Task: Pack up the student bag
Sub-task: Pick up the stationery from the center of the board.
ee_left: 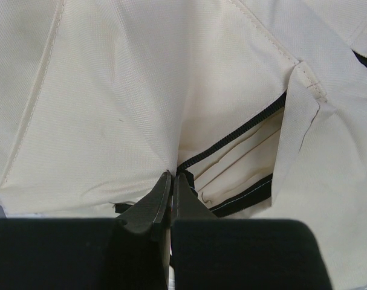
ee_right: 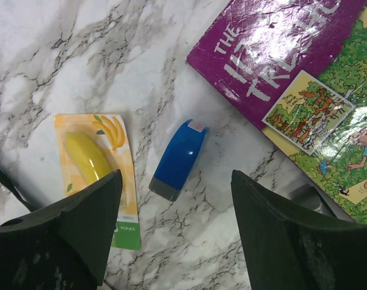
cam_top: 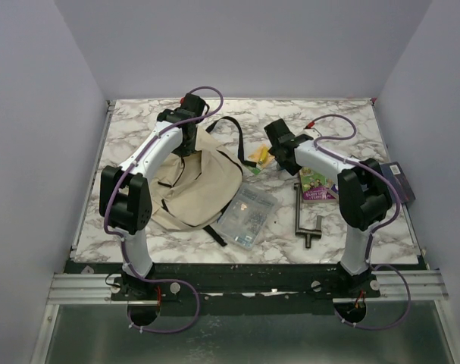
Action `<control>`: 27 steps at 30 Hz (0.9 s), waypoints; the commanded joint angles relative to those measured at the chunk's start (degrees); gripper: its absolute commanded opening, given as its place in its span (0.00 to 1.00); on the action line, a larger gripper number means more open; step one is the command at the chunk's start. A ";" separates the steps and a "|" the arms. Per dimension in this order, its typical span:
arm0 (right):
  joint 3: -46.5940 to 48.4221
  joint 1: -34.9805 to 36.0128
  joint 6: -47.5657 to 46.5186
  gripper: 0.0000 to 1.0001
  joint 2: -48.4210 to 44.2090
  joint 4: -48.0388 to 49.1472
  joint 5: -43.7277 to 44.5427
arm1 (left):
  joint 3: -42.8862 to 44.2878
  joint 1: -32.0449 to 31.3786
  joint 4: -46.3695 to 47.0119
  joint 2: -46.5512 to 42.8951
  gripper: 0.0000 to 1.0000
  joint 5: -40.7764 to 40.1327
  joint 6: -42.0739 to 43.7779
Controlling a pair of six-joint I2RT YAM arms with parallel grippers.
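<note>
The student bag (cam_top: 195,186), a cream fabric backpack with black straps, lies left of centre on the marble table. My left gripper (cam_top: 186,142) is at the bag's far end. In the left wrist view it (ee_left: 171,176) is shut on the fabric at the end of the black zip (ee_left: 243,130), and the zip gapes open to its right. My right gripper (cam_top: 279,140) is open and empty. In the right wrist view it (ee_right: 176,181) hovers over a small blue plastic item (ee_right: 178,158), between a banana packet (ee_right: 95,166) and a purple picture book (ee_right: 292,78).
A clear plastic pouch (cam_top: 247,214) with small items lies against the bag's right side. The banana packet (cam_top: 260,158) and the book (cam_top: 317,184) lie right of centre. A black metal tool (cam_top: 307,216) lies nearer the front. A dark flat object (cam_top: 397,180) sits at the right edge.
</note>
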 commanded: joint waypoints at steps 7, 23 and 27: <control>-0.89 -0.93 1.83 0.65 1.46 0.91 2.62 | 1.16 -0.15 -0.74 -1.72 0.00 2.13 -0.62; -1.28 -1.51 2.20 0.26 3.91 2.07 -0.03 | 1.42 -0.07 -1.00 -2.52 0.00 2.90 -0.44; -1.01 -1.45 1.20 0.06 2.75 1.18 -0.37 | 1.51 -0.13 -0.99 -2.78 0.00 2.90 -0.56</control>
